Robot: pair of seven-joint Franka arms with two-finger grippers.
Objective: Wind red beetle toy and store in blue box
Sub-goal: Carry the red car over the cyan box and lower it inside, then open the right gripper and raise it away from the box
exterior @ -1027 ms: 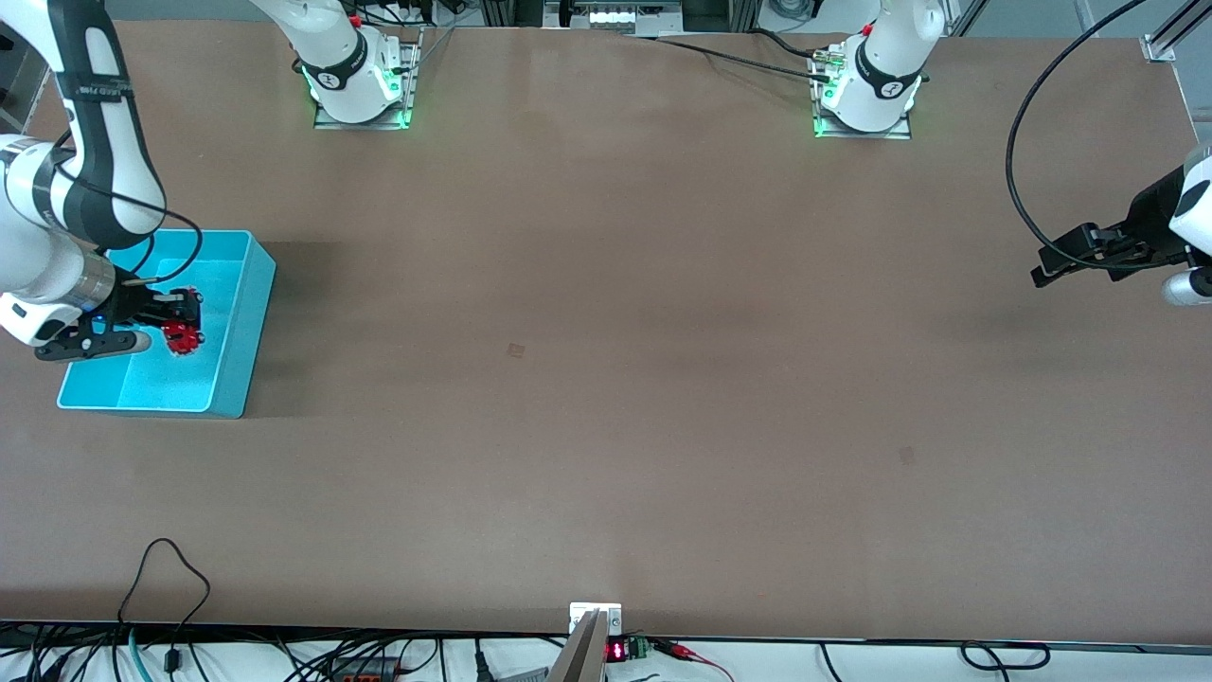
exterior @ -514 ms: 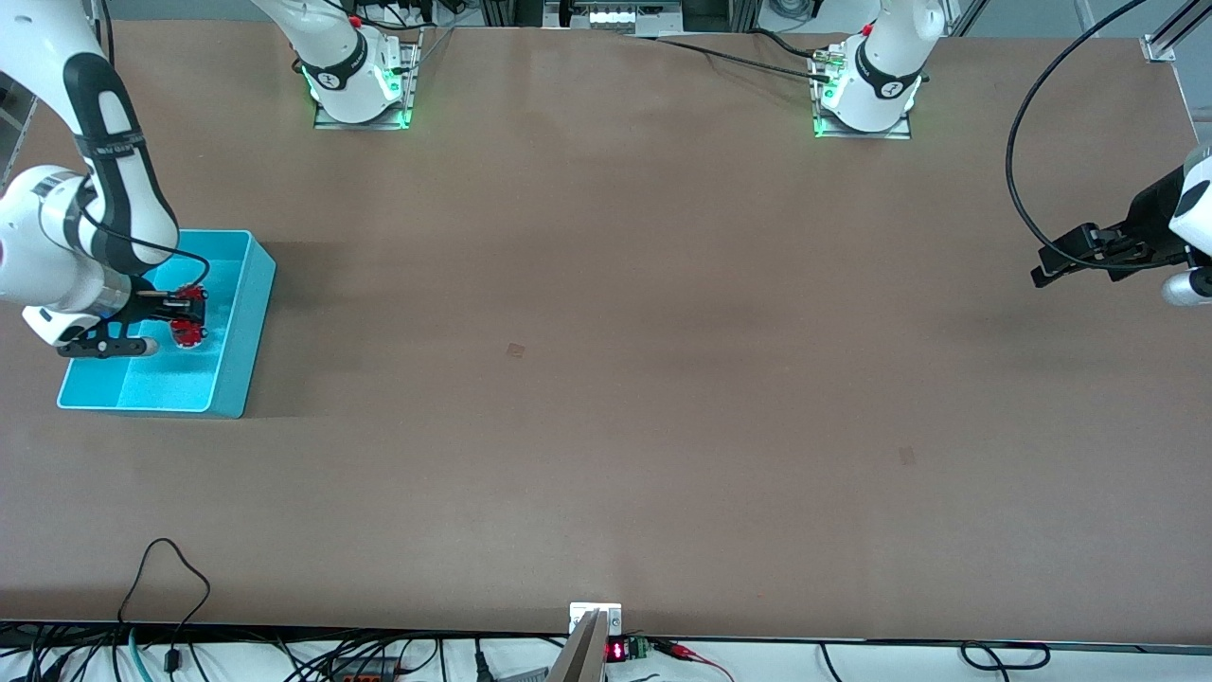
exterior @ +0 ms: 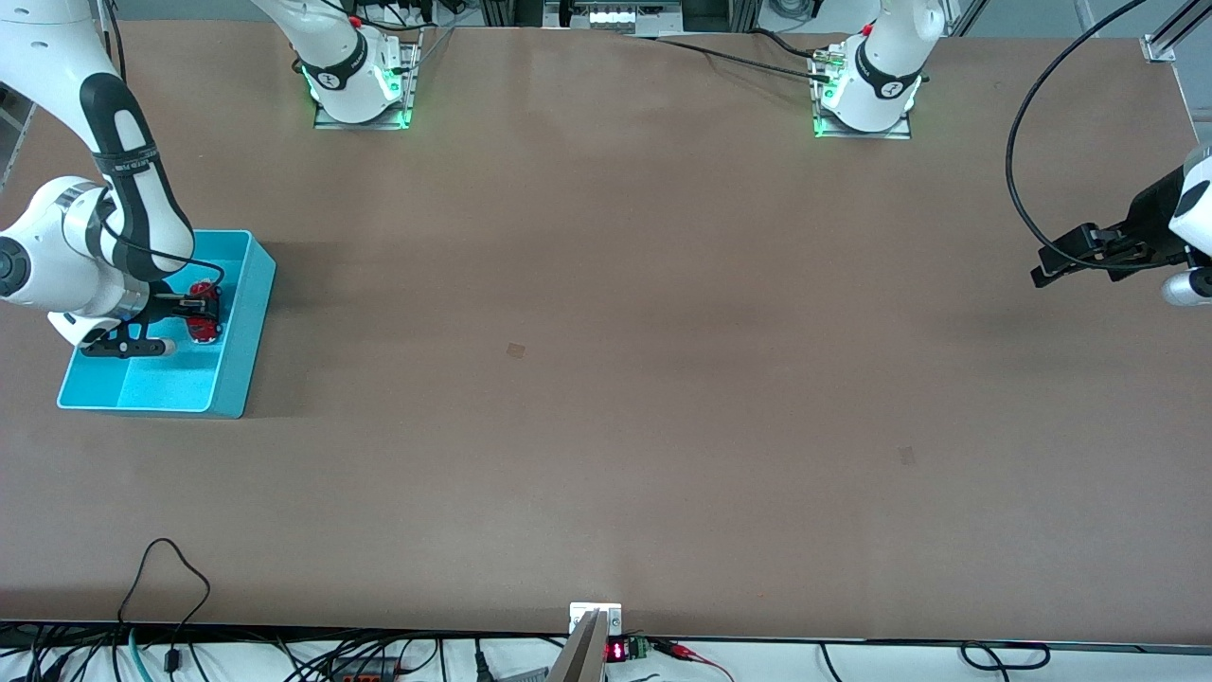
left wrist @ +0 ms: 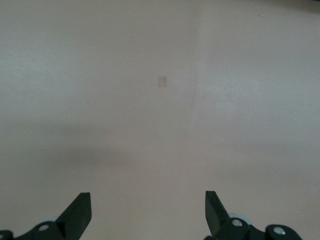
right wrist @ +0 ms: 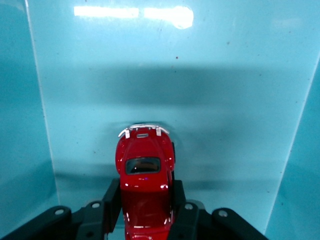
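A: What carries everything?
B: A wide brown table (exterior: 606,379).
A: And what lies directly on it?
B: The blue box (exterior: 248,332), at the right arm's end. Both arm bases are bolted along one edge.

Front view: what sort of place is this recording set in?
Probably a robotics lab bench: two arm bases bolted along a bare brown table, loose cables at its edge, and only a blue box with a red beetle toy.
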